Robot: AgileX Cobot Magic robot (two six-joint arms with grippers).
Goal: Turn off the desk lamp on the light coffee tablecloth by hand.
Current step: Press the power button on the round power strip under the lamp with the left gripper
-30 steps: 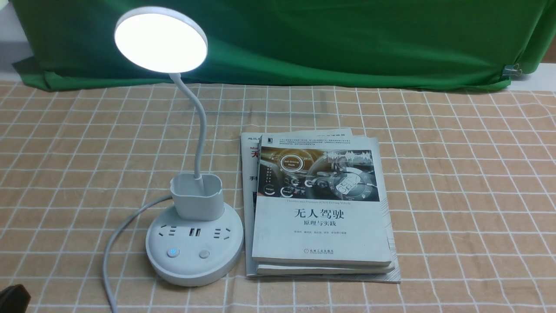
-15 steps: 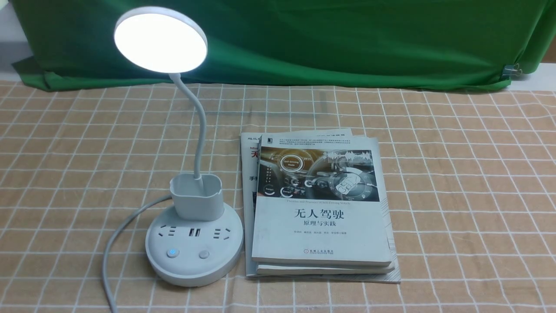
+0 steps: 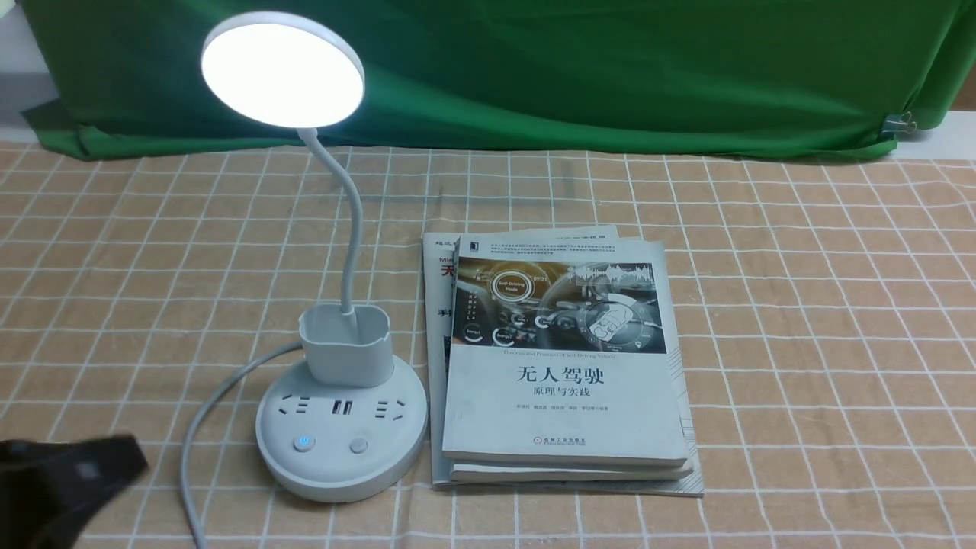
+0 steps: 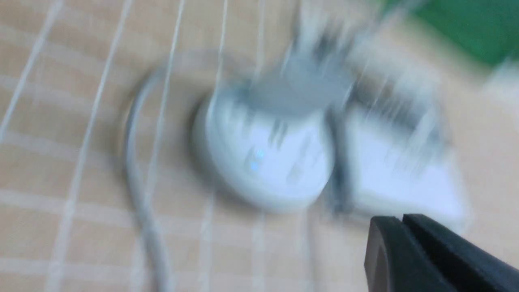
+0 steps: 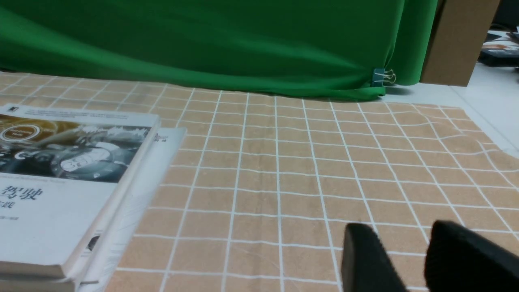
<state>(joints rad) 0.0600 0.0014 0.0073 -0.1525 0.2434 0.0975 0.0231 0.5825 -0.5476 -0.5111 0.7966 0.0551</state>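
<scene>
The desk lamp [image 3: 347,354] stands upright, its lit disc tilted toward the robot. Only the left wrist view shows the left tool [image 4: 401,220] clenched; the right tool [image 5: 401,233] is released.

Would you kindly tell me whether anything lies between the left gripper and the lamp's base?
Only the lamp's own cord lies flat on the light coffee tablecloth between the left gripper and the base of the desk lamp; nothing else visible.

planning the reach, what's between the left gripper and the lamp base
Only its white cord, crossing the tablecloth, in the front view.
</scene>
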